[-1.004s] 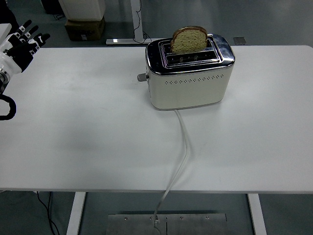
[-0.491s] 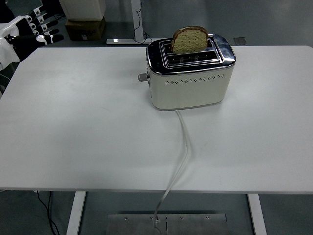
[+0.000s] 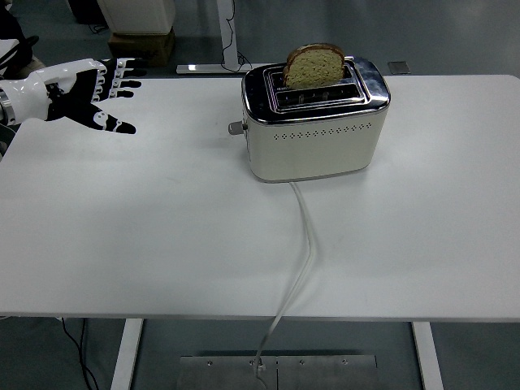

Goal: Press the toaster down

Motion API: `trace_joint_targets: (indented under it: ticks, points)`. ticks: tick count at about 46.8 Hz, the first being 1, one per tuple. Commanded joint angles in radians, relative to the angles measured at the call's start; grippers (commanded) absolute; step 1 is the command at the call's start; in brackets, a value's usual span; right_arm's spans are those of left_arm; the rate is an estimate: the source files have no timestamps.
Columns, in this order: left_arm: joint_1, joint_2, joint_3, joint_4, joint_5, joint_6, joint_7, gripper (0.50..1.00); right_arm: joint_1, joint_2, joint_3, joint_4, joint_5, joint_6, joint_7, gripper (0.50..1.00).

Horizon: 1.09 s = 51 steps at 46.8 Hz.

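A cream and chrome toaster [image 3: 315, 132] stands on the white table [image 3: 162, 227] at the back centre. A slice of brown bread [image 3: 314, 66] stands up out of its far slot. A small grey lever knob [image 3: 236, 127] sticks out of the toaster's left end. My left hand [image 3: 96, 91], white and black, is above the table's far left, fingers spread and empty, well left of the toaster. The right arm does not show.
A white power cable [image 3: 302, 252] runs from the toaster's front over the table's near edge to the floor. A cardboard box [image 3: 140, 47] and a table leg stand on the floor behind the table.
My left hand has moved from the picture's far left edge to the right and inward over the table, fingers spreading flat toward the toaster. The toaster and bread have not moved.
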Motion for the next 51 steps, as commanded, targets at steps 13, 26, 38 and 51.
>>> trace_joint_targets:
  ticks: [13, 26, 38, 51]
  points:
    - [-0.027, -0.028, 0.000, 0.000, 0.247, -0.046, -0.002, 1.000, 0.000, 0.000, 0.000, 0.000, 0.000, 0.000, 0.000, 1.000]
    - [-0.049, -0.154, -0.003, 0.013, 0.324, -0.015, -0.015, 1.000, 0.000, 0.000, 0.000, 0.000, 0.000, 0.000, 0.000, 1.000]
    - [-0.047, -0.220, -0.002, 0.042, 0.327, 0.020, -0.015, 1.000, 0.000, 0.000, 0.000, 0.000, 0.000, 0.000, 0.000, 0.998]
    - [-0.037, -0.260, 0.000, 0.060, 0.329, 0.034, -0.015, 1.000, 0.000, 0.000, 0.000, 0.000, 0.000, 0.000, 0.000, 1.000]
